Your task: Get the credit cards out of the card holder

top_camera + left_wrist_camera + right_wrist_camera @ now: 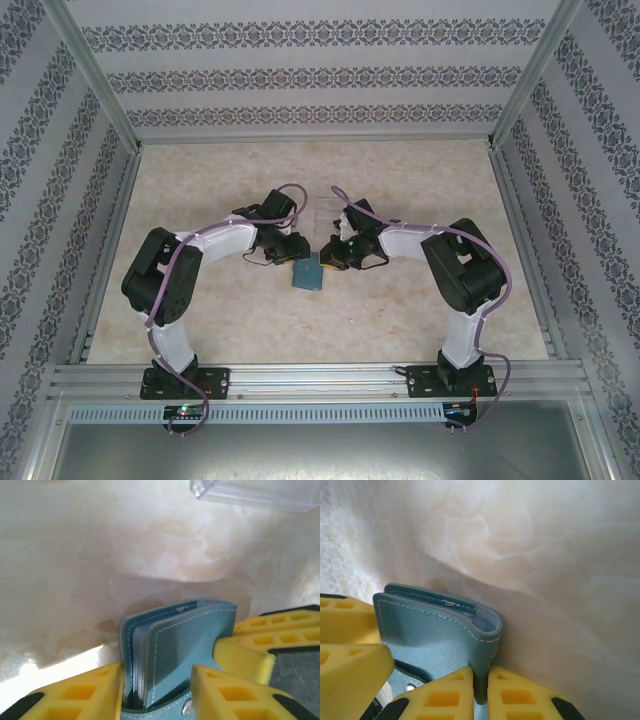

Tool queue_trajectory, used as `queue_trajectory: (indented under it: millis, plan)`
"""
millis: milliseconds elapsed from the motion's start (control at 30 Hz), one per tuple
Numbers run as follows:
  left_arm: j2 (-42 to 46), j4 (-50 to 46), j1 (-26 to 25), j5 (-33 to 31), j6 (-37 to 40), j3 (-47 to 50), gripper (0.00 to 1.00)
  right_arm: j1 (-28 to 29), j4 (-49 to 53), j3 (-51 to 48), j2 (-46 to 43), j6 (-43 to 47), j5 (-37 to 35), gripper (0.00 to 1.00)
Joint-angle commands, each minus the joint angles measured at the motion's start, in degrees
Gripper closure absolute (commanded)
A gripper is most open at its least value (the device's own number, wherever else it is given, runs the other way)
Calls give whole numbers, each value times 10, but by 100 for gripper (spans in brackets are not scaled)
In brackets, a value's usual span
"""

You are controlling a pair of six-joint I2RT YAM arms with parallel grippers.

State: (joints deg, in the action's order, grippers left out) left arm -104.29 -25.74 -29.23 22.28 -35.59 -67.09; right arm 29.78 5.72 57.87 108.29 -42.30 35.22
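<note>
The teal-blue card holder [307, 273] stands on edge on the table between both grippers. In the left wrist view the card holder [185, 640] is slightly spread, and my left gripper [157, 672] is part open at its covers. Thin pale edges [136, 672] show between the covers; I cannot tell whether they are the credit cards or pocket leaves. My right gripper [480, 672] is shut on one cover of the card holder [430, 630]. From above, the left gripper [290, 256] and right gripper [335, 256] meet over it.
A clear plastic tray [255, 495] lies just beyond the wallet, faint from above as the tray [325, 212]. Patterned walls and metal rails enclose the marbled table [250, 180]. The right gripper's fingers [270, 640] crowd the left wrist view.
</note>
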Motion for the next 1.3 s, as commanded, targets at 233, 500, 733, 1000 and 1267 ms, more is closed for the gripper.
queue_trajectory:
  millis: [233,500,733,1000,1267]
  plan:
    - [10,-112,-46,-103,30,-48,52,12,1,-6,3,-8,3,91]
    - [16,-112,-51,-77,21,-54,56,12,1,-11,-3,-12,1,92]
    - [-7,-82,-60,-13,15,-50,67,12,2,-9,-3,-13,-1,92]
    - [-29,-130,-65,-53,36,-67,66,11,8,-5,-1,-13,-1,92]
    - [-59,-142,-72,-71,46,-78,60,12,6,-6,-3,-12,0,92]
